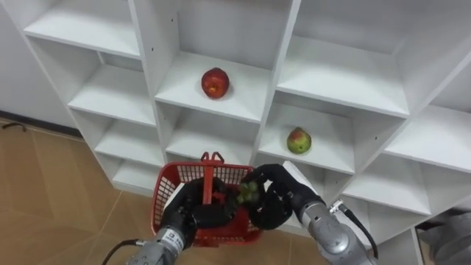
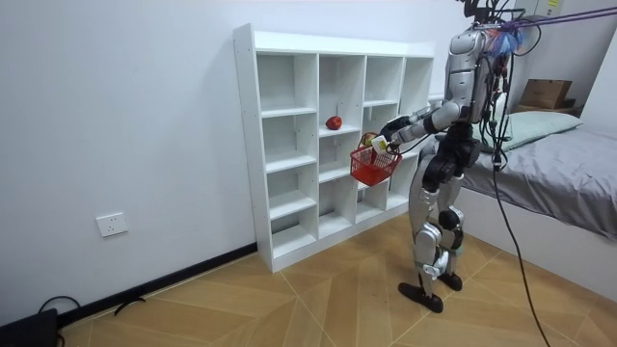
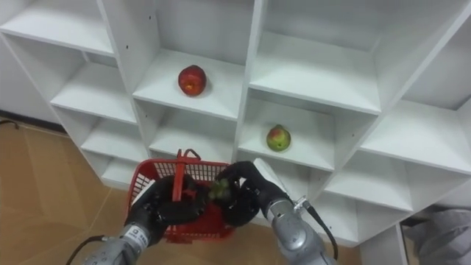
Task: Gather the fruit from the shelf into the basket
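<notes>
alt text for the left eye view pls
The robot's left hand grips a red basket by its handle, while its right hand holds green grapes at the basket's rim. Behind, a white shelf unit holds a red apple and, lower right, a green-red fruit.

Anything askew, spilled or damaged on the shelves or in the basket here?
Nothing stands out. The red apple and the greenish fruit rest in separate compartments of the white shelf unit, the left hand grips the red basket, and the right hand holds green grapes over it.
</notes>
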You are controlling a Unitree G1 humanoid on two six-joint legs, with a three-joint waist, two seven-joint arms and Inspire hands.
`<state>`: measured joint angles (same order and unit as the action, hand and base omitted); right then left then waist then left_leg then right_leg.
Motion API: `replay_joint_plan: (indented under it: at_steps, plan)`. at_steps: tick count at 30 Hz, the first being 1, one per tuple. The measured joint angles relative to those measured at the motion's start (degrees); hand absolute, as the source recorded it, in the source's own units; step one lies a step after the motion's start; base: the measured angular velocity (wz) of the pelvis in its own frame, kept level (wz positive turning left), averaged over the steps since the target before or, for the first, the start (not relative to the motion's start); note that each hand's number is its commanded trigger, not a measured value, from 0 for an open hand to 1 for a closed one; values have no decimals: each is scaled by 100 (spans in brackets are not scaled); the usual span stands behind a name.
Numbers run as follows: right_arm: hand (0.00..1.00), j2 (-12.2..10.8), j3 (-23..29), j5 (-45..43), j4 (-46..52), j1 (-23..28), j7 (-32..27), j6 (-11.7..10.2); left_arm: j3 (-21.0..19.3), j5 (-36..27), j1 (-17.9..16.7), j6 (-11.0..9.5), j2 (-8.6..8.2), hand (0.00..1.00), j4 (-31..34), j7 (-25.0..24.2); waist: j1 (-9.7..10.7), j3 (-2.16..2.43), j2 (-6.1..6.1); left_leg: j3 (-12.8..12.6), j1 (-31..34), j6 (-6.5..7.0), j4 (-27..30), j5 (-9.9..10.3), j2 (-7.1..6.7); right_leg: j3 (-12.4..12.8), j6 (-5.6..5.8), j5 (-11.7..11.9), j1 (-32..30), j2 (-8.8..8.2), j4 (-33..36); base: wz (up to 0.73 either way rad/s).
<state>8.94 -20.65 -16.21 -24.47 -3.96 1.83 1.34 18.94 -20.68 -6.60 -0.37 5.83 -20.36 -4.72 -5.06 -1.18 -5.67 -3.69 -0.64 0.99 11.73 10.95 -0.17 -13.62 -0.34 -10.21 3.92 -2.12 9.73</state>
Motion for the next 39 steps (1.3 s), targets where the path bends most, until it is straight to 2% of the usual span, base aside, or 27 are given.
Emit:
replay_joint_plan:
  at_steps: [5,12,14,20,31,39]
  plan:
    - [0,53,-1,-1,1,-201,-6,1,-19,-4,-9,7,28,100,-7,-81,-6,-18,-31,23,-43,0,-17,0,3,5,1,0,35,3,0,0]
    - [0,20,-3,-5,-64,-207,-2,1,-11,12,-52,68,46,100,-179,-296,-13,-43,-61,73,-89,-2,-19,0,1,-55,3,-2,105,4,-7,3]
    - [0,17,-5,9,-80,-207,-1,1,13,9,-69,150,50,100,-233,-326,-11,-41,-65,69,-79,-2,-14,1,-1,-52,3,-5,107,3,-10,0]
    - [0,13,-45,39,-176,-209,-56,0,46,4,-66,169,64,100,-242,-333,-12,-7,-114,55,-90,1,-10,-1,-14,-49,6,-11,108,-7,-12,0]
    - [0,13,-45,106,-163,-210,-184,-2,49,5,-65,168,64,100,-253,-329,-3,-9,-80,87,-100,0,-4,0,-3,-70,4,-8,127,2,7,0]
    - [0,27,26,36,994,-216,25,-2,-70,10,-73,170,54,100,-252,-329,-16,4,-53,84,-46,-2,-7,1,4,-65,4,-7,93,9,8,0]
